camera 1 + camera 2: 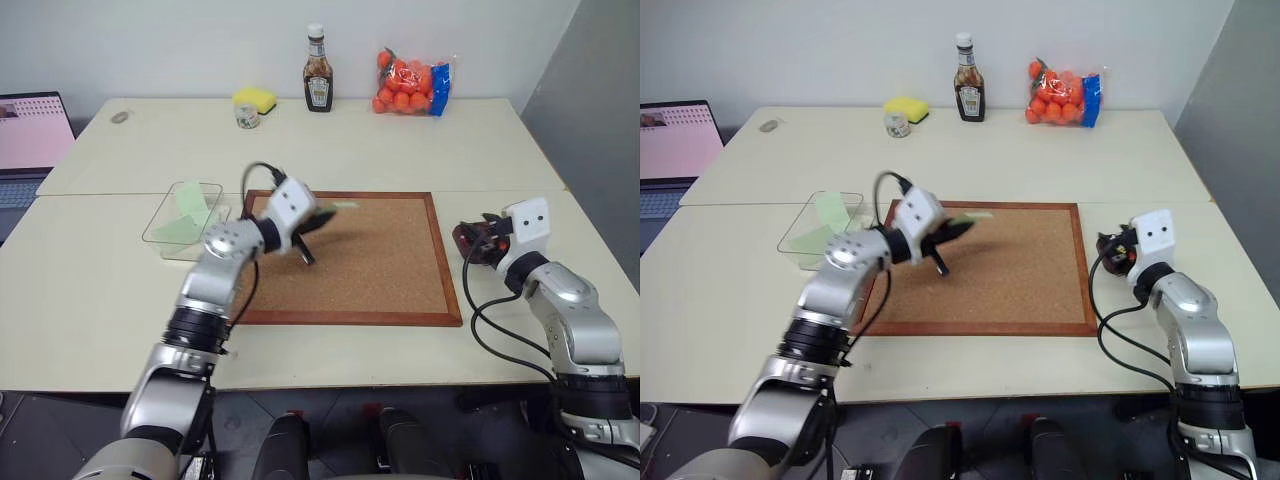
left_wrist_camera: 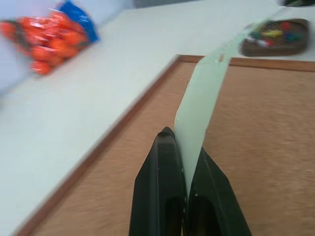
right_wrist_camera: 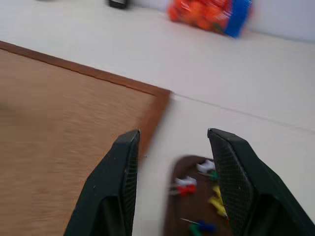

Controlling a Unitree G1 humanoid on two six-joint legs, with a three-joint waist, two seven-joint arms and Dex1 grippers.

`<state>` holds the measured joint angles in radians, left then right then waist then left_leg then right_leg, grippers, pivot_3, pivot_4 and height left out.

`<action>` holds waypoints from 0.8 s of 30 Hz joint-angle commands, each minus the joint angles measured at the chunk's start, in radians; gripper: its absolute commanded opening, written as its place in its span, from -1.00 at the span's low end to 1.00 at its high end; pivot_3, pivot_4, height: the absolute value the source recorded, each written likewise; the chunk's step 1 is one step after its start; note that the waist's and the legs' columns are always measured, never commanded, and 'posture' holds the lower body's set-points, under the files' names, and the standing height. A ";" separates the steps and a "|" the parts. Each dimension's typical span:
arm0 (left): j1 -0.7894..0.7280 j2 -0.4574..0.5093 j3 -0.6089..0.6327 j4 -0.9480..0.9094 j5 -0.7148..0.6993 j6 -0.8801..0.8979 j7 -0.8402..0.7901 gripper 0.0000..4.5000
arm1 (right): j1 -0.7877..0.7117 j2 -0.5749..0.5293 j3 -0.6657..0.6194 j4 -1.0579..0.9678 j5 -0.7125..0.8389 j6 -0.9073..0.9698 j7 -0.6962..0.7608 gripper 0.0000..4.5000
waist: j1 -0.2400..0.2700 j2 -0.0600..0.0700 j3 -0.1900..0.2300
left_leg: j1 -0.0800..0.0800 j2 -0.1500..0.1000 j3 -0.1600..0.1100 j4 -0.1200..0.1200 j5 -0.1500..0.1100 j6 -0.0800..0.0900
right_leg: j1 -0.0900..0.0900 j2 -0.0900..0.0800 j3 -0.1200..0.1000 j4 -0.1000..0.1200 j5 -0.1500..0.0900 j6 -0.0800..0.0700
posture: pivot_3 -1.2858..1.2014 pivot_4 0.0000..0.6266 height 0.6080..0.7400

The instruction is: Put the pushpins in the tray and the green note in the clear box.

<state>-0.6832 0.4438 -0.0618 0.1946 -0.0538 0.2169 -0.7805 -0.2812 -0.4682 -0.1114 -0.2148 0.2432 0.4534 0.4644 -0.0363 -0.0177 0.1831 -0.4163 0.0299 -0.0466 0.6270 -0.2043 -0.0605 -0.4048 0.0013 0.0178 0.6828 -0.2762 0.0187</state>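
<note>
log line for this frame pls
left tool: shut on green note, above corkboard | right tool: open, empty, over tray | pushpins: in tray

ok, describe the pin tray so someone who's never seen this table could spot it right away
Start from the large wood-framed corkboard in the middle of the pale table. Just off its right edge, by the robot's right claw, lies the small shallow dark reddish-brown dish. Unlike the clear plastic box left of the board, it is opaque and holds several coloured pushpins.
</note>
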 commanded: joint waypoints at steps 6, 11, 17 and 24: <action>0.052 0.213 0.194 -0.133 0.001 0.240 0.116 -1.00 | -0.141 0.059 0.189 -0.142 0.111 0.026 0.170 0.21 | -0.005 -0.001 0.001 | 0.000 0.000 -0.001 0.000 0.000 0.000 | 0.000 0.000 -0.001 0.000 0.000 0.000 | 0.03 -0.52 1.00; 0.046 0.260 0.248 -0.025 0.005 0.316 0.207 -1.00 | -0.317 0.172 0.270 -0.079 0.160 0.119 0.182 0.70 | 0.006 -0.002 0.001 | 0.000 0.001 -0.002 0.000 0.000 0.000 | 0.000 0.000 -0.002 0.000 0.000 0.000 | 0.03 -0.52 1.00; 0.004 0.239 0.289 0.080 -0.004 0.408 0.322 -1.00 | -0.467 0.211 0.366 0.045 0.089 0.144 0.203 0.70 | 0.012 -0.004 0.000 | -0.001 0.000 -0.003 0.001 0.000 0.000 | 0.000 -0.001 -0.003 0.001 0.002 -0.003 | 0.03 -0.52 1.00; -0.036 0.216 0.310 0.140 -0.030 0.466 0.399 -1.00 | -0.464 0.204 0.398 0.073 0.044 0.118 0.219 0.70 | 0.012 -0.006 0.000 | -0.002 -0.001 -0.003 0.001 0.000 0.000 | 0.000 -0.003 -0.004 0.000 0.003 -0.005 | 0.03 -0.52 1.00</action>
<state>-0.6838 0.6633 0.2097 0.3381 -0.0681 0.6728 -0.4123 -0.7422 -0.2653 0.2890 -0.1151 0.2941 0.5949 0.6745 -0.0245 -0.0235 0.1835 -0.4180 0.0293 -0.0499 0.6279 -0.2043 -0.0607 -0.4053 -0.0012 0.0139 0.6834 -0.2729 0.0136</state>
